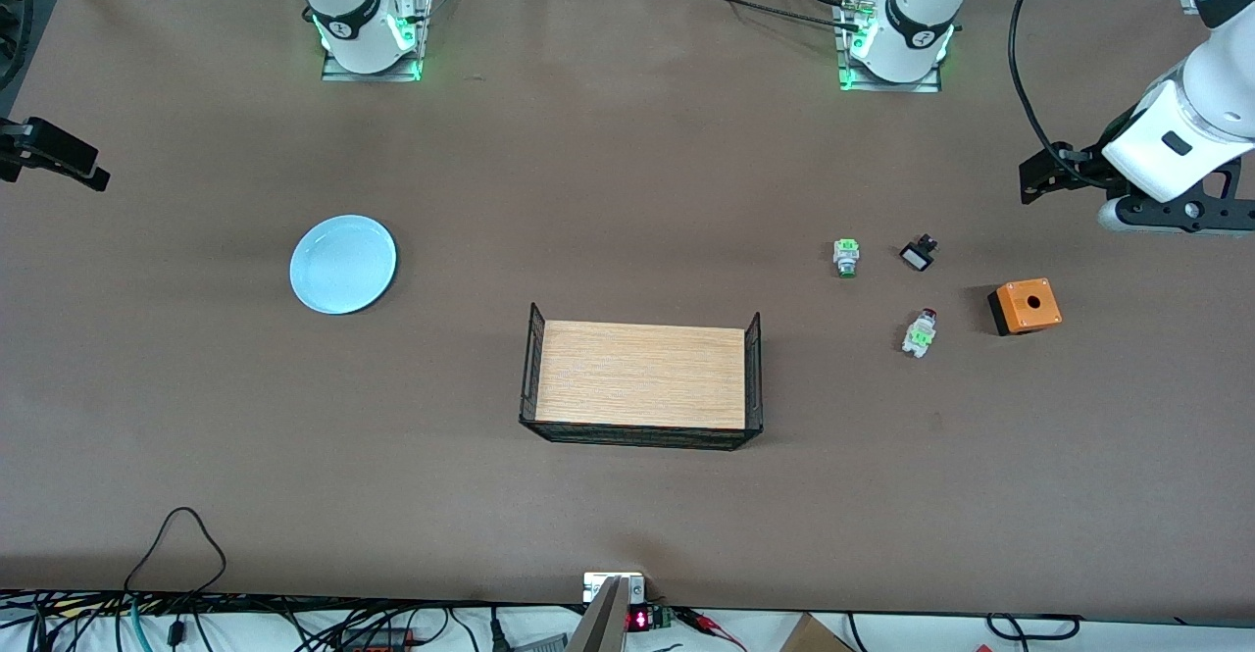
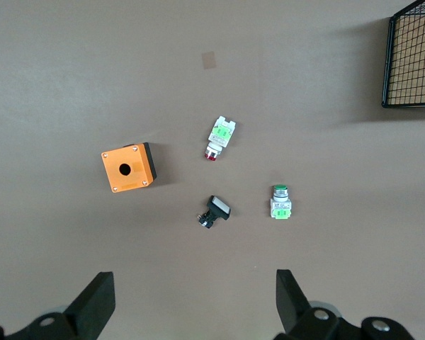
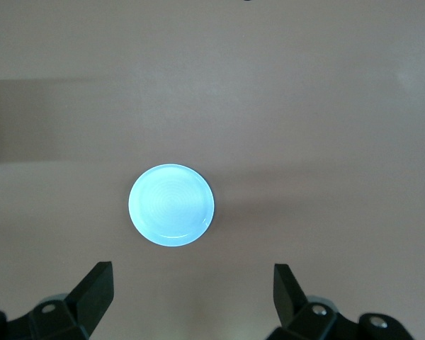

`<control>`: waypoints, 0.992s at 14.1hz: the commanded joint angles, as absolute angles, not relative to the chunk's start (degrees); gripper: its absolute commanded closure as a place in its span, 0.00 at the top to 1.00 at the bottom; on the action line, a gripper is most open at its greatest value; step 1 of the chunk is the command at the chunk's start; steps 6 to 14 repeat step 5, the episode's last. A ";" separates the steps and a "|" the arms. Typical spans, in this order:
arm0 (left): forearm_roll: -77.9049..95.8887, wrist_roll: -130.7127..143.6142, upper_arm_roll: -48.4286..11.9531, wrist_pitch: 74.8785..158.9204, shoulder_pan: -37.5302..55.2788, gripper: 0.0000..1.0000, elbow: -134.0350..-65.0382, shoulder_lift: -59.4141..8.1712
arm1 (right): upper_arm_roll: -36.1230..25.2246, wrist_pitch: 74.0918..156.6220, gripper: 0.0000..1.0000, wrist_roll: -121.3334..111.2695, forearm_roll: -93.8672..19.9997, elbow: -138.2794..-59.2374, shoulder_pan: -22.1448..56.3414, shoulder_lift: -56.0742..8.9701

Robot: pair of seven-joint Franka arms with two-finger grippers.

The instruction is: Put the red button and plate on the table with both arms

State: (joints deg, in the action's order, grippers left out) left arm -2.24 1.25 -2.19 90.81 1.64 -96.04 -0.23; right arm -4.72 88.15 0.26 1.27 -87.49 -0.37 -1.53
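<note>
The red button (image 1: 920,332) lies on its side on the brown table (image 1: 627,172) toward the left arm's end; it also shows in the left wrist view (image 2: 219,137). The pale blue plate (image 1: 343,264) lies flat on the table toward the right arm's end and shows in the right wrist view (image 3: 171,205). My left gripper (image 1: 1054,174) (image 2: 196,297) is open and empty, high over the table at the left arm's end. My right gripper (image 1: 54,157) (image 3: 195,294) is open and empty, high over the table's edge at the right arm's end.
A green-capped white switch (image 1: 846,257), a small black-and-white part (image 1: 918,255) and an orange box with a round hole (image 1: 1025,306) lie around the red button. A wooden-floored tray with black wire ends (image 1: 642,375) stands mid-table, nearer the front camera.
</note>
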 commanded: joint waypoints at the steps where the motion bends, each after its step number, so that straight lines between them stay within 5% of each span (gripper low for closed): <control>1: -2.81 0.79 -2.20 89.56 1.49 1.00 -95.19 -0.09 | -4.57 86.57 1.00 -0.18 1.14 -86.75 -0.44 -1.23; 14: -2.81 0.79 -2.11 89.21 1.49 1.00 -95.19 -0.09 | -4.22 86.66 1.00 -0.09 1.14 -86.75 -0.18 -1.41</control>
